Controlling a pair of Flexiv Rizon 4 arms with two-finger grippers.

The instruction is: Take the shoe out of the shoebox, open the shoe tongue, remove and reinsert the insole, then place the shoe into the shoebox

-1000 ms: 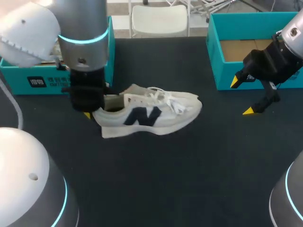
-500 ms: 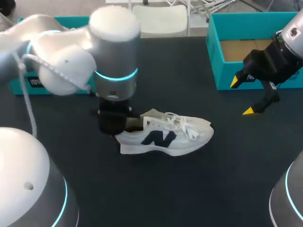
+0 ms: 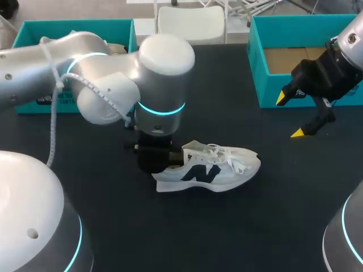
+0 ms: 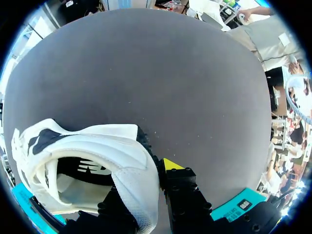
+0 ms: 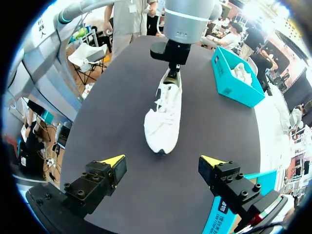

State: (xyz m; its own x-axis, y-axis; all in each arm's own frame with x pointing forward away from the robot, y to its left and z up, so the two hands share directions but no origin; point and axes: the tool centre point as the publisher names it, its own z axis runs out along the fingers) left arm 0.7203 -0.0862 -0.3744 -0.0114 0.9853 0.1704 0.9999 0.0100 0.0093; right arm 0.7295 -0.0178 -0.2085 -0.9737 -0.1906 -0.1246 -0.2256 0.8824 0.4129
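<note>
Already out on the dark surface (image 3: 227, 238), apart from the far-left shoebox (image 3: 74, 24), the shoe (image 3: 218, 170) sits near the middle. The left tool (image 4: 146, 185) pinches its heel, and the right tool (image 5: 163, 168) hangs spread and empty. Tongue, insole and the return seem not yet done.

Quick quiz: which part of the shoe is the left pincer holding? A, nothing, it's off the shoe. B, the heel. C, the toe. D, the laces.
B: the left wrist view shows the left pincer clamping the shoe at its heel wall, one finger inside the opening and one outside, with the toe and laces at the far end.
</note>
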